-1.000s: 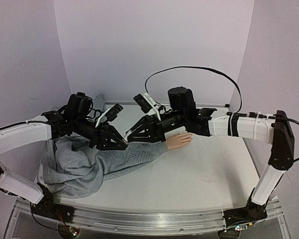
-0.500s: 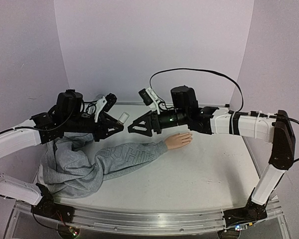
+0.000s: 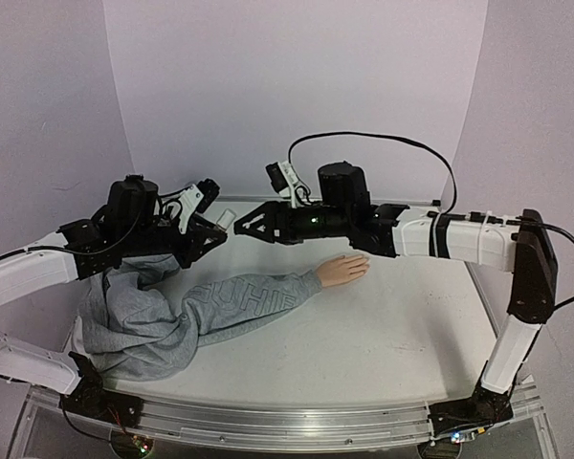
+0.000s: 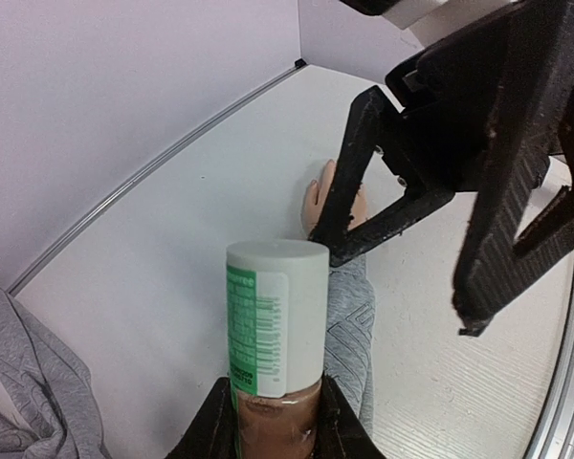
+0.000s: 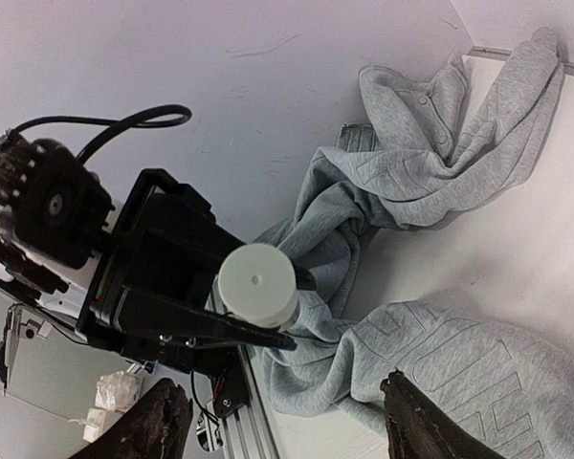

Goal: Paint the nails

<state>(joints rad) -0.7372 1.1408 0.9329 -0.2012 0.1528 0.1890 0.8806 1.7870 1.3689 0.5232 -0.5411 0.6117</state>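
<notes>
Left claw (image 4: 275, 427) clamped on white-capped bottle (image 4: 275, 325), lifted higher above grey sleeve (image 3: 253, 304); right claw (image 5: 282, 397) now spread open, facing it

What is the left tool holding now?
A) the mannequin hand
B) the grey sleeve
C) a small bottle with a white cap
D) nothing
C: the left tool is shut on the small bottle, whose white cap faces the open right tool.

Probably lab booth: plain walls (image 3: 297, 86), white table (image 3: 392, 325), aluminium rail (image 3: 297, 427).
</notes>
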